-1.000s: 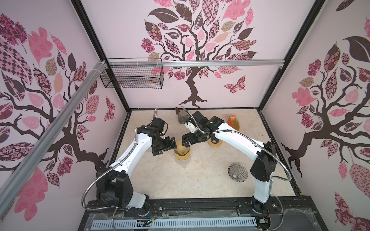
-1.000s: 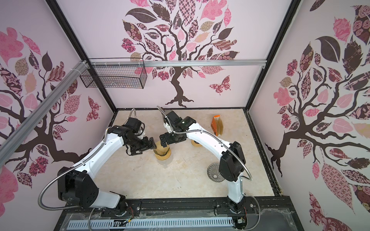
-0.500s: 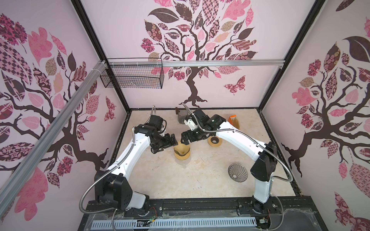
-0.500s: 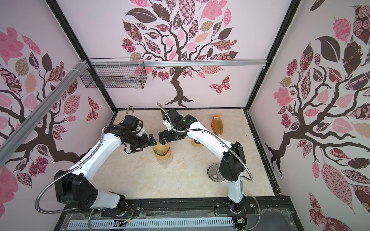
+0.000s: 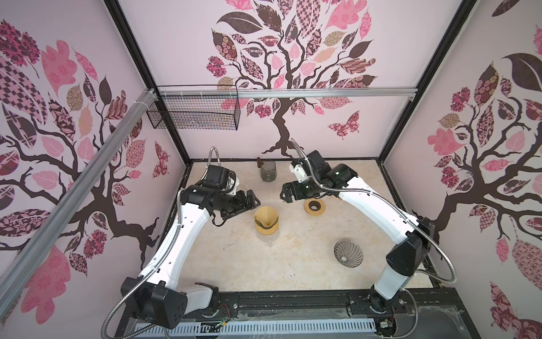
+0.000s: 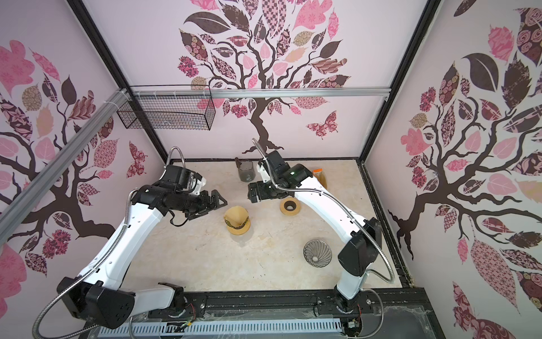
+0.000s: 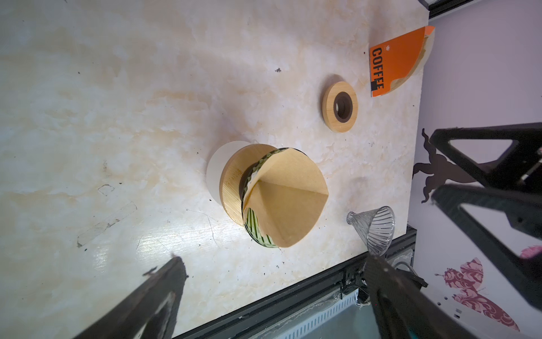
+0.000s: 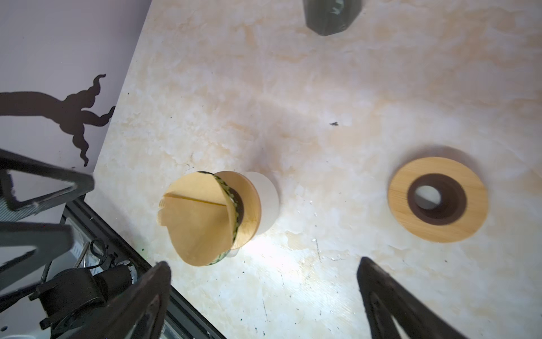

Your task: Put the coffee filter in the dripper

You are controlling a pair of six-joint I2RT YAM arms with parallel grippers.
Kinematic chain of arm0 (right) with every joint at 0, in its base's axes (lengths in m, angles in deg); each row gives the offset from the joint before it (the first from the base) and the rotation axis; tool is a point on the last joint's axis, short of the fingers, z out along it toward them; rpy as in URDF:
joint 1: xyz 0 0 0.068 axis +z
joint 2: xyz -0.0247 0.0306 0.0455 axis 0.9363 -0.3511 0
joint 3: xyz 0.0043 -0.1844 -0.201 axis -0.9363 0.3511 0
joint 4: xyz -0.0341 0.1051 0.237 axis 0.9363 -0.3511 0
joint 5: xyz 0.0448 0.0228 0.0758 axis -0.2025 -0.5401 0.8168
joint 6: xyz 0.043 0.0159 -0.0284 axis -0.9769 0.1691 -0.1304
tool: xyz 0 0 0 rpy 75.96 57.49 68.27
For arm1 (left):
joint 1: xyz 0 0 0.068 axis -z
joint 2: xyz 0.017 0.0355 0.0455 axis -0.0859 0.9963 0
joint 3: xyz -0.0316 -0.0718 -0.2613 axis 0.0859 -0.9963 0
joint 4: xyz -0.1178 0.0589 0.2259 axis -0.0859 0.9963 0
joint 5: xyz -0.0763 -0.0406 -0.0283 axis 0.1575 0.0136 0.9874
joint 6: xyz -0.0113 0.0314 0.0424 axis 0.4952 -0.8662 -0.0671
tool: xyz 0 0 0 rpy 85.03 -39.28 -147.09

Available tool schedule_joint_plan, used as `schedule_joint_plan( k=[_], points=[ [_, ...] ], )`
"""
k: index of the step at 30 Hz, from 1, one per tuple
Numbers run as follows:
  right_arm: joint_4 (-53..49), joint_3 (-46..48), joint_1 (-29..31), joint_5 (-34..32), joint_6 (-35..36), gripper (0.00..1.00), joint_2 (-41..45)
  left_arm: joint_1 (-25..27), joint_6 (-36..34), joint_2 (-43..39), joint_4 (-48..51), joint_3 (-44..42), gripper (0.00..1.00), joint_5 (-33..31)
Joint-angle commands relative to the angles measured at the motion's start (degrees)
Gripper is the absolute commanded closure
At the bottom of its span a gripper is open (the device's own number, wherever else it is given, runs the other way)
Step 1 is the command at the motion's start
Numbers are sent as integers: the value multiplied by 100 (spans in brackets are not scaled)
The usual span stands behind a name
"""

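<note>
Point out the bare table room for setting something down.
Widest bare patch: front of the table, between the left arm, dripper and glass funnel. Crowded at the back around the dark cup and wooden ring.

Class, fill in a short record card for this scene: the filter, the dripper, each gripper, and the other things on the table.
filter: brown paper cone, standing in the dripper, top above its rim
dripper: green-striped, on a wooden collar over a white cup
left gripper: open, empty, beside the filter
right gripper: open, empty, on the filter's other side
other things: wooden ring, glass funnel, grey jar, orange pack
</note>
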Motion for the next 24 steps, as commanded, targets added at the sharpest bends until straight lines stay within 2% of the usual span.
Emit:
schedule_joint_plan(
  k=[1,6,10,14,18,24],
  points=[
    [116,347,-278,-45,-183,0,453,-23,-33,-227,23,135,2,203],
    [574,939,-753,267,-561,0,724,-20,-4,-350,-7,5,2,234],
    [1297,1604,-1409,873,-1187,0,755,-26,74,-417,-68,-82,2,322],
    [2169,2316,-2055,1098,-1837,0,625,-26,210,-452,-212,-229,2,540],
    [2523,2541,-2364,893,-1923,0,352,-26,369,-425,-352,-193,2,573],
    [3503,3181,-2839,1470,-2173,2,25,-26,447,-326,-432,-209,2,757]
  ],
)
